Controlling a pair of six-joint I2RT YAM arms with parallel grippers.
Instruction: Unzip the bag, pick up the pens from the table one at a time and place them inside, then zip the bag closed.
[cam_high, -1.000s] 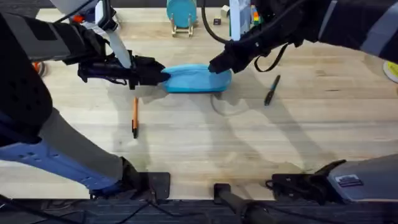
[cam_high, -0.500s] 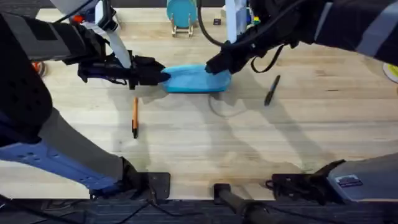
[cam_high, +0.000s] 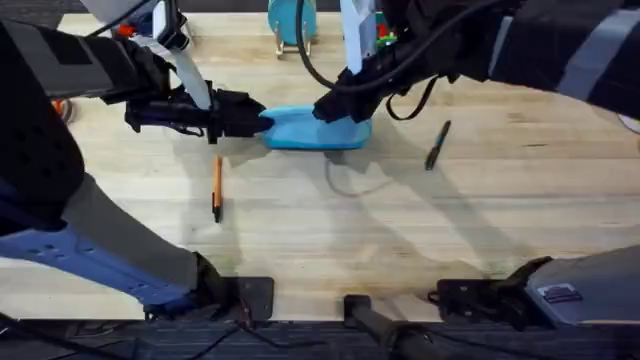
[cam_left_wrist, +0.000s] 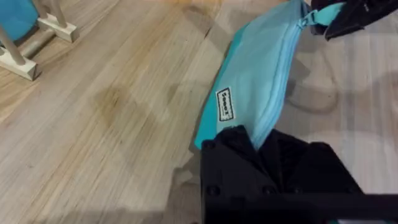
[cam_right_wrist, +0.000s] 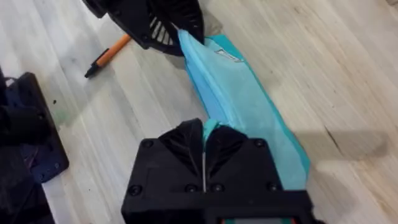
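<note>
Both end effectors pinch the bag at opposite ends.

Bright even light; soft arm shadows on the table.

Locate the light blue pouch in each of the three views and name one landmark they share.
Overhead: the pouch lies on the table, upper middle, between the two grippers.
Left wrist: it runs from the left gripper toward the upper right, zipper facing up.
Right wrist: it stretches from the right gripper up to the left gripper.
Shared landmark: the left gripper clamped on one end of the pouch.
</note>
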